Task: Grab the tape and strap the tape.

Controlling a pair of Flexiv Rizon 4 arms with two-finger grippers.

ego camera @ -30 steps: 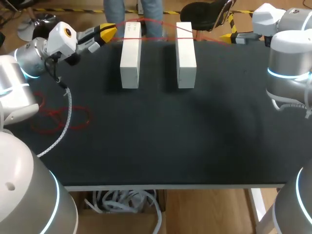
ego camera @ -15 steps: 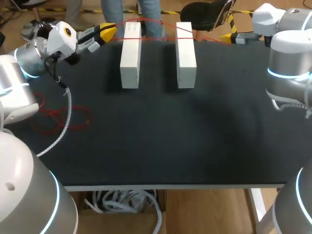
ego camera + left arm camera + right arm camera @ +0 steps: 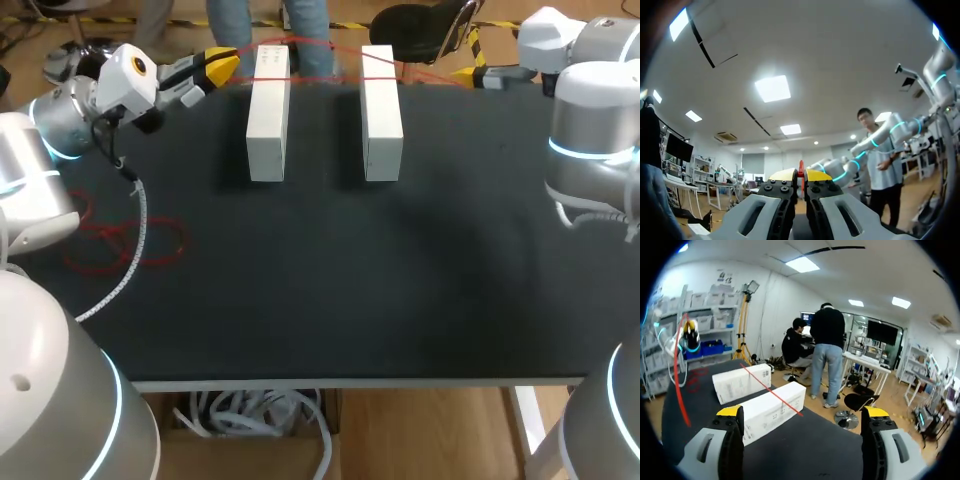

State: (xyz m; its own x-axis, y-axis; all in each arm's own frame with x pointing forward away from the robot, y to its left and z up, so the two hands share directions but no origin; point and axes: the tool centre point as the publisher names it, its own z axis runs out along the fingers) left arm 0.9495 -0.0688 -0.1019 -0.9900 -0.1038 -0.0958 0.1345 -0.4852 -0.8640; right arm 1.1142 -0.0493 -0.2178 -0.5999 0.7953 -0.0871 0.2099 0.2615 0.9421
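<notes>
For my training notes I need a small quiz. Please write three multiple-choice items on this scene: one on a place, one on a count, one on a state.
1. Where does the red tape run?
A. Over both white boxes
B. Only between the boxes
C. Wound around one box

2. How many white boxes stand on the table?
A. One
B. Two
C. Three

3. In what state is the right hand?
A. Open, holding nothing
B. Shut on the tape
C. Shut on a box

Key:
1 A: the head view shows the red line crossing the far ends of both boxes.
2 B: two boxes stand side by side.
3 A: in the right wrist view its fingers stand far apart and grip nothing.
</notes>
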